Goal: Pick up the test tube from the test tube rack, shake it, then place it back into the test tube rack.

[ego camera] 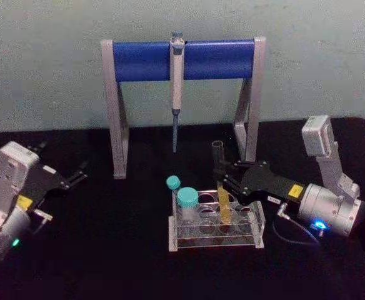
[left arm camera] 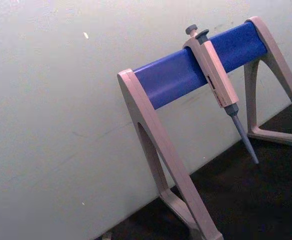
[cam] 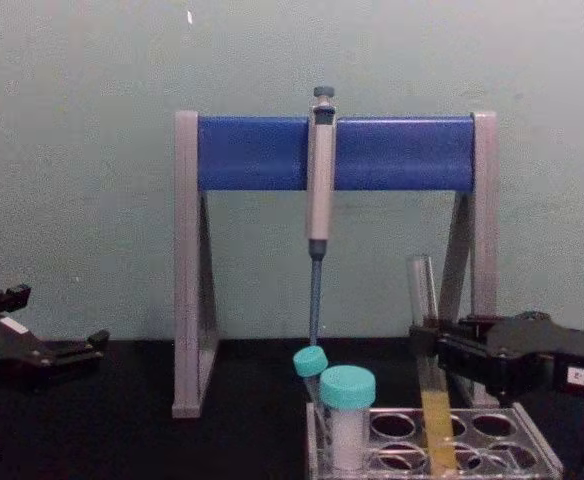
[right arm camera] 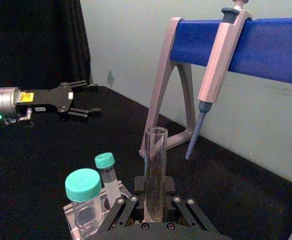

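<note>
Right gripper [ego camera: 222, 175] jaws pinching test tube [ego camera: 222, 187], bottom seated back in test tube rack [ego camera: 215, 239]; place step. Next: open jaws to release tube. Left gripper [ego camera: 76, 175] parked far left, jaws spread.

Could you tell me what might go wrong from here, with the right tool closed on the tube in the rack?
The tube has no cap, so tipping it over may spill its yellow liquid. Its lower end is back in the rack; a pull by the right tool before its jaws are clear could drag the rack or knock the capped tubes beside it. The left tool rests apart.
</note>
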Controlling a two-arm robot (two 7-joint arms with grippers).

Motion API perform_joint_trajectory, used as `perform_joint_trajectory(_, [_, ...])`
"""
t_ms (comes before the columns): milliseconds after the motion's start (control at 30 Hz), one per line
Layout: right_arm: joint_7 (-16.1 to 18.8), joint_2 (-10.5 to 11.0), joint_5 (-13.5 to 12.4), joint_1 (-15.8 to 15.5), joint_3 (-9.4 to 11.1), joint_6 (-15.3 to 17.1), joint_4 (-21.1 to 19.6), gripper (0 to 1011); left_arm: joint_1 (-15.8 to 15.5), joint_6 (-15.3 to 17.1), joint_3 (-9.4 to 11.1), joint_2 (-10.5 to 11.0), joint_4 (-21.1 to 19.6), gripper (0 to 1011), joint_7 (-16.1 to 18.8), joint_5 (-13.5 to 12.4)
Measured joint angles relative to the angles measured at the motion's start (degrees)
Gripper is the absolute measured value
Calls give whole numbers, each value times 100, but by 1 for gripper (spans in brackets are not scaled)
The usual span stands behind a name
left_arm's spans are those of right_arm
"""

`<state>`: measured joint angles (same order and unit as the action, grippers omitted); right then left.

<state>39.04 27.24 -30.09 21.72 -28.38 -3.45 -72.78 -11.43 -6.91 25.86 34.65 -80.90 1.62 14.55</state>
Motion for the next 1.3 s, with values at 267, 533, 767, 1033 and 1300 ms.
perform_joint_trajectory(267, [4, -1, -3, 0, 1, 6, 0, 228, 0, 0, 0, 0, 0, 1001, 0, 0])
perform_joint_trajectory(533, [8, -1, -7, -3, 3, 7, 2, 228, 0, 0, 0, 0, 0, 1002, 0, 0])
perform_joint_trajectory(767, [12, -1, -1, -6, 5, 14, 5, 328, 0, 0, 0, 0, 0, 1001, 0, 0])
perform_joint_trajectory(1033, [15, -1, -5, -6, 8, 14, 5, 569, 0, 0, 0, 0, 0, 1001, 0, 0])
perform_joint_trajectory(1300, [15, -1, -9, -4, 8, 12, 4, 823, 0, 0, 0, 0, 0, 1001, 0, 0])
